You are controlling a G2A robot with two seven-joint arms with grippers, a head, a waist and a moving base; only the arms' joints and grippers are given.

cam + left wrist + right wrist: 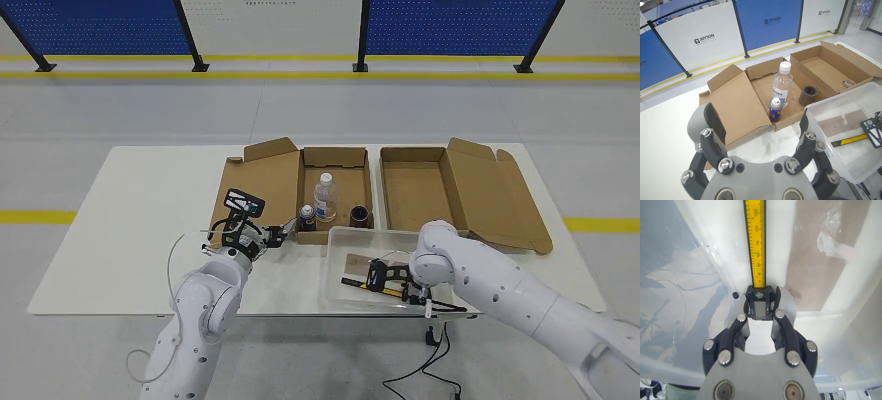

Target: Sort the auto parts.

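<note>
Currently pinching the digital caliper (760, 308) by its black display head with the right gripper (760, 298), low inside the clear plastic bin (375, 230). Giving from the right wrist finer detail than the top view: a yellow beam ruled in black ticks, a small grey screen with coloured buttons, and a tiny black set screw (735, 295) lying near the caliper head against the bin's milky plastic. Also catching a crumpled scrap of clear film (831, 248) on a brown sheet (808, 275) at the bin's floor.

Holding the left gripper (760, 121) spread wide, ribbed black pads (715, 121) pinching nothing, just beside the bin.

Showing from the left wrist a cardboard box (738, 98) just beyond the bin, carrying an upright clear bottle (782, 85) with a white cap, a blue spray can (775, 111) and a black linear bearing (807, 94). Catching too a shiny metal ring (849, 83) in a second cardboard box (829, 62), likewise beyond the bin.
</note>
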